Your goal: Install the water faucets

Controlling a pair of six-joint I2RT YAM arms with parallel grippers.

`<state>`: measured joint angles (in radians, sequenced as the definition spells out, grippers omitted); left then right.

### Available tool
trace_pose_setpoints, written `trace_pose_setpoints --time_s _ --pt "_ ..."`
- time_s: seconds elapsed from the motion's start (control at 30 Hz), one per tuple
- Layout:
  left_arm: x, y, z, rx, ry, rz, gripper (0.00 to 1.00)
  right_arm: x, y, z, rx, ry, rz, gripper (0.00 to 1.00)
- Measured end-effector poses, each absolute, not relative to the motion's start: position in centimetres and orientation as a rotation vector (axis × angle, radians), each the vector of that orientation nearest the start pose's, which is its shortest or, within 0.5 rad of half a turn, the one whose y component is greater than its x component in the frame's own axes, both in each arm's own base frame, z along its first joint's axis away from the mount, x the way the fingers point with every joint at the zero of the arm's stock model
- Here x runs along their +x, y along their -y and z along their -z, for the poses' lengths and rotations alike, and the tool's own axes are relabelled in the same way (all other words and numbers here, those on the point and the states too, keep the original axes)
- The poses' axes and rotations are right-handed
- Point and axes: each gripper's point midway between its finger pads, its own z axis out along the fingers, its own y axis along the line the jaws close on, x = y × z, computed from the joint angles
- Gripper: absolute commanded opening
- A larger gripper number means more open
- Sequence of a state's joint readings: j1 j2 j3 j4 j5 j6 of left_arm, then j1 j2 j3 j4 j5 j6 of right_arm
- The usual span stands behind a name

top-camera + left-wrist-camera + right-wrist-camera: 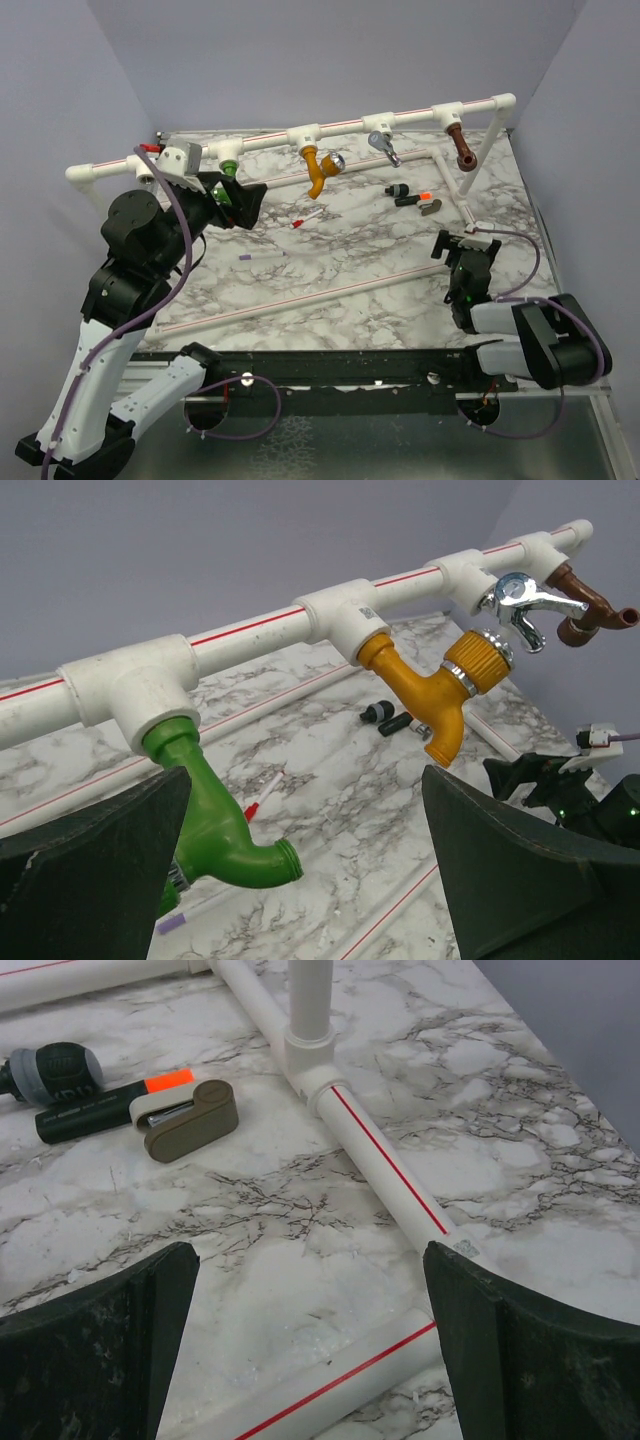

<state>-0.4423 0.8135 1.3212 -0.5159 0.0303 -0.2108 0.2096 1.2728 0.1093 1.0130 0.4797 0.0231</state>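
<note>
All four faucets sit in the tee sockets of the white pipe (350,128), left to right: green faucet (215,820), orange faucet (430,695) with chrome knob, silver faucet (520,605), brown faucet (590,605). Spouts hang down over the table (330,250)

Left hand (305,775): jaws spread wide, gripping nothing. It sits just below the pipe at the green faucet. The green spout lies in the gap close to one finger (90,880) and the body dips behind it; can't tell if they touch. Left arm rises from the near-left base, elbow up, with the forearm reaching to the far left and the hand angled right along the pipe

Right hand (310,1250): jaws also apart, nothing between them, low over the table on the right beside the frame's side pipe (380,1160). Right arm is folded low, with the forearm lying near the front rail

Loose on the table ahead of the right hand: black-and-orange marker (100,1110), tan piece (190,1120) touching it, and a black knob (60,1068)
</note>
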Motion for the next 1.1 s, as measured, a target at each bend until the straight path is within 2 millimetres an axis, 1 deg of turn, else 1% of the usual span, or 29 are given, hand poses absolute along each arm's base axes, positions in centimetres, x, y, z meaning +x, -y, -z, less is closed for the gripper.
trace_pose_setpoints --time_s 0.13,0.23,0.3,0.37,0.4,0.53,0.7,0.87,1.03,1.1 --pt "22.6 12.1 -44.6 0.213 -1.536 0.501 0.99 33.5 1.2 -8.9 0.16 -1.654 0.26 1.0" --pt "21.6 11.5 -45.5 0.217 -1.495 0.489 0.99 34.3 0.4 -8.8 0.098 -1.637 0.245 1.0" --pt "21.1 11.3 -46.0 0.223 -1.475 0.489 0.99 34.8 -0.1 -7.8 0.054 -1.648 0.237 1.0" --pt "20.9 11.3 -46.3 0.231 -1.466 0.487 0.99 34.8 -0.4 -6.7 0.02 -1.679 0.234 1.0" --pt "20.8 11.3 -46.4 0.233 -1.463 0.487 0.99 34.8 -0.5 -6.6 0.013 -1.682 0.231 1.0" --pt "20.2 11.2 -47.6 0.24 -1.433 0.5 0.99 35.9 -0.6 -8.0 0.018 -1.637 0.213 1.0" --pt "18.1 11.0 -51.2 0.258 -1.336 0.555 0.99 36.1 -0.7 -8.3 0.015 -1.627 0.205 1.0" --pt "15.4 10.6 -54.7 0.272 -1.233 0.62 0.99 36.1 -0.8 -8.3 0.011 -1.627 0.201 1.0" --pt "13.1 10.2 -57.0 0.284 -1.156 0.668 0.99 36.2 -0.8 -8.3 0.012 -1.627 0.201 1.0" --pt "12.1 9.9 -57.7 0.289 -1.128 0.685 0.99 36.7 -0.6 -8.4 0.021 -1.63 0.203 1.0"
